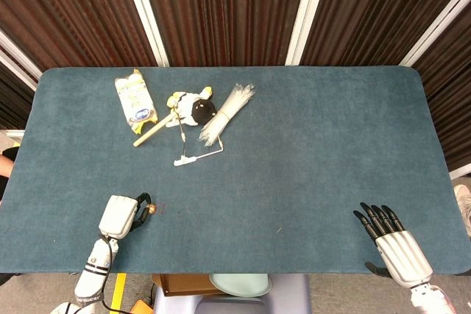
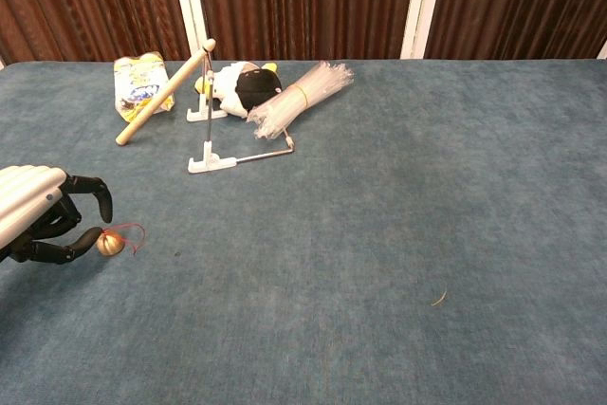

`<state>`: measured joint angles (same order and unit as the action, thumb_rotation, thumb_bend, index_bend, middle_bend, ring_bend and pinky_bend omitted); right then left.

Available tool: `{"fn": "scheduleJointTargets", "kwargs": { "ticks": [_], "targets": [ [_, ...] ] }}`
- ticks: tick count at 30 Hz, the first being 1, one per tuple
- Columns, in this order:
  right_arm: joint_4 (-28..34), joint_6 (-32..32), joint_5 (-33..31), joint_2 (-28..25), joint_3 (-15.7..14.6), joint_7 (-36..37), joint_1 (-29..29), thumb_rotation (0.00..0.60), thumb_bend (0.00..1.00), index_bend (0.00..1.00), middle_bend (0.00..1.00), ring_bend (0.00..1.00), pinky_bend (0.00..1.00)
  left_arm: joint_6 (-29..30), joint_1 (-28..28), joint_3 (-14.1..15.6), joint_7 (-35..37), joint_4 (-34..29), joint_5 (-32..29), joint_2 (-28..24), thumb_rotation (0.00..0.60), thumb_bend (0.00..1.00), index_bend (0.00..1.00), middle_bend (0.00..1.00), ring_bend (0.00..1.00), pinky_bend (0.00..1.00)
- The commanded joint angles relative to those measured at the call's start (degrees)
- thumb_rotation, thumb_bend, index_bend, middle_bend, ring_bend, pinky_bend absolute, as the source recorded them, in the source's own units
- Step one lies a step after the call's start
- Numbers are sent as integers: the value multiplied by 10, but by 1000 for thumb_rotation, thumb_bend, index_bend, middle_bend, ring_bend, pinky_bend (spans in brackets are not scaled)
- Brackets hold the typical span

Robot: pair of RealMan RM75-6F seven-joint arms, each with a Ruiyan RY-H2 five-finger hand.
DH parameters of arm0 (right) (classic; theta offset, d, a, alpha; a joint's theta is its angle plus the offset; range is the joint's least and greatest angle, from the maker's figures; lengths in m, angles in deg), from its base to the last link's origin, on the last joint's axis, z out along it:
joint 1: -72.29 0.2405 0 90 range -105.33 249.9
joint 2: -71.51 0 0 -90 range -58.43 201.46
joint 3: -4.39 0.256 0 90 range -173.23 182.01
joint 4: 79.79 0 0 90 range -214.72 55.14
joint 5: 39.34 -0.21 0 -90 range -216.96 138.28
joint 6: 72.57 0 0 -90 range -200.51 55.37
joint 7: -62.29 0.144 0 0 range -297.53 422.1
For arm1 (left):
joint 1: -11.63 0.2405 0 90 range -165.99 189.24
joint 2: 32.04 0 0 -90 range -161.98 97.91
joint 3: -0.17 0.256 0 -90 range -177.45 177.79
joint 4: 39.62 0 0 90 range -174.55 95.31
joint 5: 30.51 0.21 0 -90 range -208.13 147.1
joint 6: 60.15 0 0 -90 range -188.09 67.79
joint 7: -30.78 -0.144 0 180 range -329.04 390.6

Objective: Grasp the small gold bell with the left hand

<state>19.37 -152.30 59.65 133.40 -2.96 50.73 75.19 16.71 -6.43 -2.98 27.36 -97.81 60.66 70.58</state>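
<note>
— Left hand (image 2: 43, 220): fingers curled around, tips beside the bell, not yet clamped; holding nothing.
— Small gold bell (image 2: 108, 244), on the table (image 1: 309, 152) near the front-left edge; probably light, hard, slippery, prone to rolling; best pinched across its round sides.

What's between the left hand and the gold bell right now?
Nothing: in the chest view the left hand has fingertips at the gold bell, apparently touching, not yet closed.

left hand (image 2: 43, 215) low, dark fingers (image 2: 90, 187) curled apart, right hand (image 1: 394, 244) flat, fingers straight
</note>
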Motion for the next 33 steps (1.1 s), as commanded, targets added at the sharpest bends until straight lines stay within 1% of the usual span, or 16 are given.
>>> {"fn": "scheduleJointTargets", "kwargs": {
  "ticks": [1, 10, 19, 29, 33],
  "targets": [
    [0, -1, 0, 0, 0, 1, 0, 600, 180, 0, 0, 0, 0, -5, -2, 3, -4, 3, -2, 1, 600, 453, 493, 1000, 1000, 1000],
    [0, -1, -1, -1, 0, 2, 0, 600, 180, 0, 0, 0, 0, -11, -8, 7, -5, 10, -11, 6, 600, 452, 498, 1000, 1000, 1000],
    [1, -2, -1, -2, 1, 2, -1, 600, 180, 0, 0, 0, 0, -5, -10, 11, -3, 18, -13, 8, 600, 451, 546, 1000, 1000, 1000],
    [1, -3, -2, -2, 1, 2, -1, 600, 180, 0, 0, 0, 0, -5, -13, 15, -3, 26, -15, 11, 600, 451, 569, 1000, 1000, 1000],
    [2, -1, -2, -2, 1, 0, 0, 600, 180, 0, 0, 0, 0, -3, -14, 16, 0, 29, -14, 12, 600, 451, 601, 1000, 1000, 1000]
  ]
}}
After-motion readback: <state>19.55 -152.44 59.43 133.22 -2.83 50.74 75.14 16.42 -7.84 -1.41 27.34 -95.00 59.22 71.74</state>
